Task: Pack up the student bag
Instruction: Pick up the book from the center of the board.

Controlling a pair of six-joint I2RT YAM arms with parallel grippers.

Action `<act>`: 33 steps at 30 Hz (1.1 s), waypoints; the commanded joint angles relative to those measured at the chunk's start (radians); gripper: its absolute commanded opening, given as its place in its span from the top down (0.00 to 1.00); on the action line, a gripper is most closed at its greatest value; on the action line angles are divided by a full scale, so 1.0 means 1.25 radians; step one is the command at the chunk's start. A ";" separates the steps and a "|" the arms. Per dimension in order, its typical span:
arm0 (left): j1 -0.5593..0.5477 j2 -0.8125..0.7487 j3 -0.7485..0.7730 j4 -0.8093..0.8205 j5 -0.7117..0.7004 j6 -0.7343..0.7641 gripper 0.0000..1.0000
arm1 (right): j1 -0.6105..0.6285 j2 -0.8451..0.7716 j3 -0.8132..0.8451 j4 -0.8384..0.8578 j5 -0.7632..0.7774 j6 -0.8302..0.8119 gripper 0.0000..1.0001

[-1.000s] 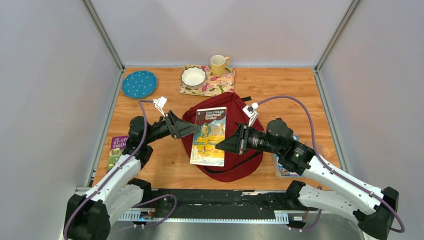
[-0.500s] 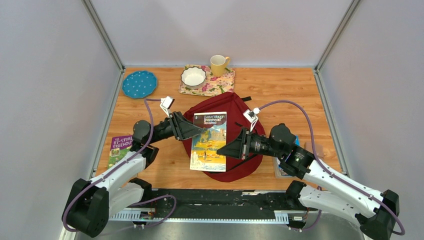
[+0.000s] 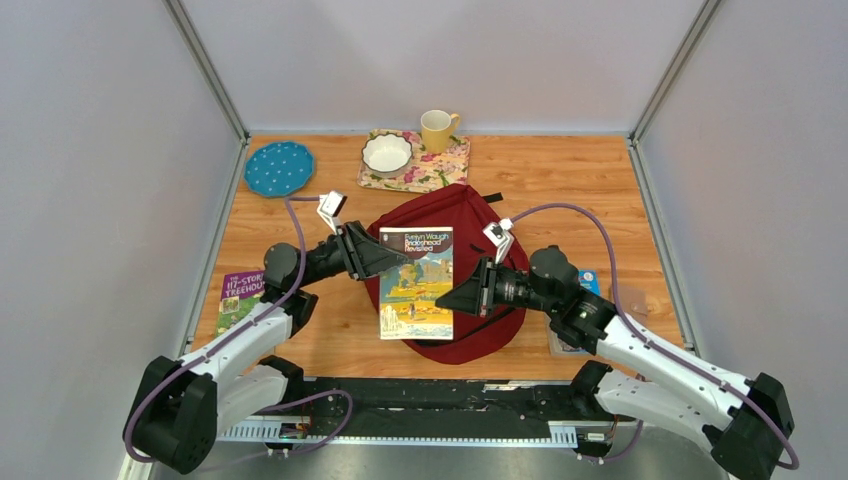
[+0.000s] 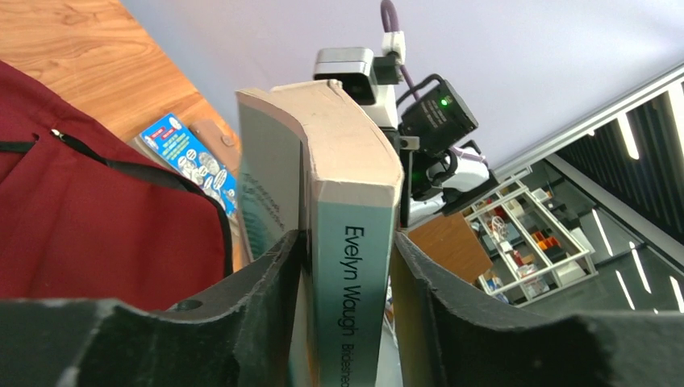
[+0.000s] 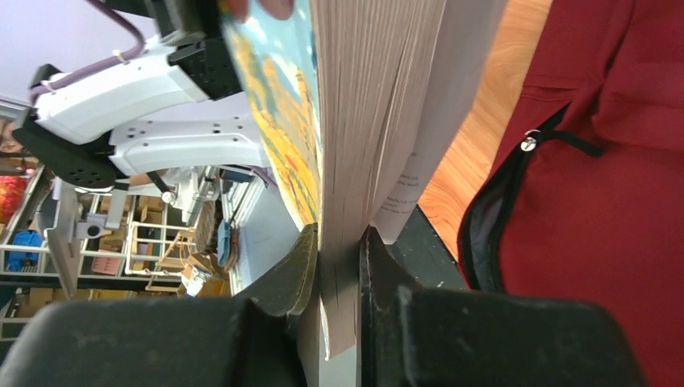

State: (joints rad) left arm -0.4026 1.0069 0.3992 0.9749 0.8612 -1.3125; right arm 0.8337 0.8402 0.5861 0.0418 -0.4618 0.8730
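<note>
your left hand (image 3: pixel 398 263): closing on teal-yellow paperback book (image 3: pixel 417 283) spine
your right hand (image 3: pixel 443 297): clamped on its pages

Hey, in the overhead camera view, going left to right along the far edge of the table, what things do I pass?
blue dotted plate → white bowl → yellow mug
</note>
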 commanded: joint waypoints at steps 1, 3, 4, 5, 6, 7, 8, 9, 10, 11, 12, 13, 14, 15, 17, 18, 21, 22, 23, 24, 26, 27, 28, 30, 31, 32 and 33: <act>-0.046 0.006 0.043 0.078 0.041 0.003 0.46 | -0.008 0.054 0.066 0.049 -0.017 -0.055 1.00; -0.058 0.017 0.048 0.079 0.044 0.006 0.46 | -0.008 0.076 0.089 0.048 -0.031 -0.081 1.00; -0.061 0.019 0.050 0.079 0.044 0.006 0.46 | -0.008 0.084 0.098 0.044 -0.032 -0.090 1.00; -0.061 0.024 0.048 0.079 0.042 0.006 0.46 | -0.009 0.087 0.104 0.039 -0.034 -0.098 1.00; -0.062 0.024 0.046 0.079 0.041 0.007 0.46 | -0.009 0.091 0.116 0.038 -0.039 -0.107 1.00; -0.061 0.025 0.044 0.072 0.040 0.007 0.46 | -0.010 0.098 0.123 0.035 -0.040 -0.121 1.00; -0.061 0.026 0.043 0.067 0.039 0.013 0.46 | -0.012 0.101 0.131 0.020 -0.040 -0.130 1.00; -0.061 0.027 0.044 0.060 0.040 0.015 0.48 | -0.014 0.106 0.145 0.012 -0.045 -0.136 1.00; -0.061 0.025 0.043 0.039 0.035 0.019 0.49 | -0.015 0.112 0.151 0.008 -0.051 -0.157 1.00; -0.061 0.022 0.044 0.023 0.031 0.034 0.53 | -0.019 0.116 0.157 -0.005 -0.056 -0.166 1.00; -0.061 0.019 0.045 0.006 0.028 0.044 0.59 | -0.023 0.118 0.165 -0.020 -0.055 -0.177 1.00; -0.061 0.015 0.046 -0.042 0.014 0.055 0.63 | -0.026 0.122 0.184 -0.031 -0.050 -0.185 1.00; -0.062 0.007 0.049 -0.072 0.007 0.084 0.69 | -0.030 0.125 0.189 -0.072 -0.043 -0.200 1.00; -0.061 0.001 0.054 -0.106 0.000 0.101 0.72 | -0.043 0.126 0.193 -0.087 -0.023 -0.204 1.00; -0.061 -0.019 0.074 -0.237 -0.030 0.171 0.86 | -0.058 0.118 0.199 -0.135 0.000 -0.211 0.98; -0.061 -0.026 0.092 -0.282 -0.041 0.197 0.93 | -0.072 0.111 0.196 -0.146 0.018 -0.210 0.90; -0.061 -0.067 0.109 -0.431 -0.123 0.267 1.00 | -0.089 0.075 0.173 -0.174 0.077 -0.183 0.42; -0.061 -0.080 0.115 -0.487 -0.182 0.289 1.00 | -0.091 0.065 0.168 -0.190 0.097 -0.179 0.34; -0.061 -0.106 0.116 -0.507 -0.210 0.296 1.00 | -0.091 0.051 0.162 -0.235 0.124 -0.174 0.27; -0.061 -0.121 0.115 -0.521 -0.237 0.301 1.00 | -0.090 0.023 0.152 -0.260 0.179 -0.155 0.24; -0.061 -0.160 0.114 -0.561 -0.318 0.308 1.00 | -0.091 -0.013 0.107 -0.290 0.205 -0.132 0.19; -0.061 -0.173 0.113 -0.574 -0.341 0.310 1.00 | -0.091 -0.028 0.088 -0.290 0.210 -0.093 0.18; -0.061 -0.197 0.111 -0.594 -0.394 0.308 1.00 | -0.091 -0.064 0.068 -0.274 0.204 -0.069 0.18; -0.062 -0.219 0.098 -0.598 -0.436 0.294 1.00 | -0.091 -0.094 0.003 -0.232 0.137 -0.026 0.17; -0.060 -0.241 0.088 -0.579 -0.477 0.271 1.00 | -0.090 -0.115 -0.020 -0.180 0.113 0.040 0.17; -0.061 -0.252 0.077 -0.559 -0.490 0.254 1.00 | -0.088 -0.125 -0.036 -0.155 0.097 0.072 0.17; -0.061 -0.259 0.050 -0.533 -0.504 0.239 1.00 | -0.077 -0.130 -0.065 -0.138 0.082 0.109 0.17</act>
State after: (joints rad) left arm -0.4770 0.7528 0.4854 0.2031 0.3950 -0.9539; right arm 0.7193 0.7109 0.5964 -0.2420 -0.2951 0.8089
